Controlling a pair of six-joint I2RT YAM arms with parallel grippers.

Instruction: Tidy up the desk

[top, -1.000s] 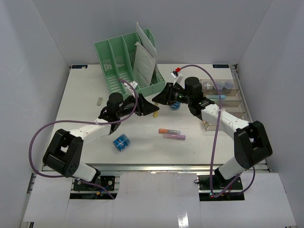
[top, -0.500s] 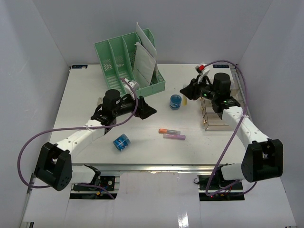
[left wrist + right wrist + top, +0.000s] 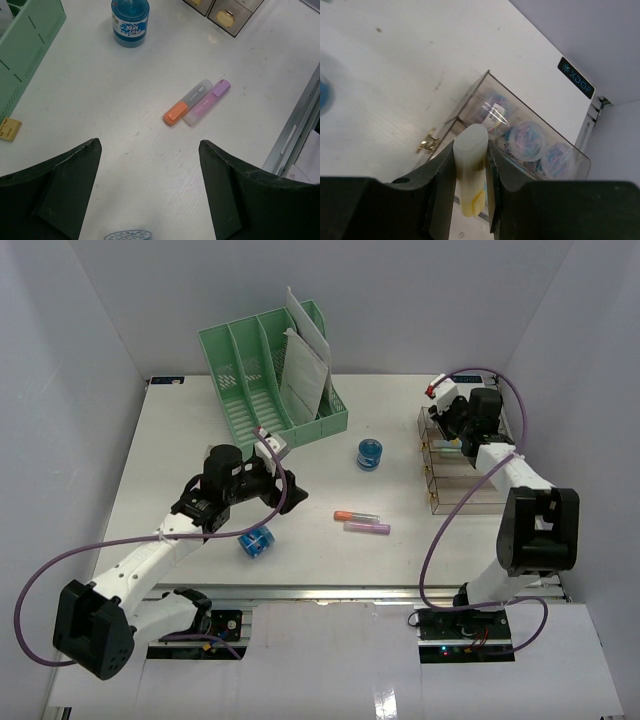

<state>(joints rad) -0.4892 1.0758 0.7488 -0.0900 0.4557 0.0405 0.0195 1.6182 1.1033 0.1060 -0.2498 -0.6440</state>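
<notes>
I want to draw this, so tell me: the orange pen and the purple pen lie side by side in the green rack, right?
Not quite. The orange pen and the purple pen do lie side by side, but on the white desk, not in the green rack. The left wrist view shows it.

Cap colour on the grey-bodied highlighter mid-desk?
Orange cap, clearest in the left wrist view.

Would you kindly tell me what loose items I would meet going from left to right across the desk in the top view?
On the desk: near blue pot → highlighters → clear tray.
</notes>
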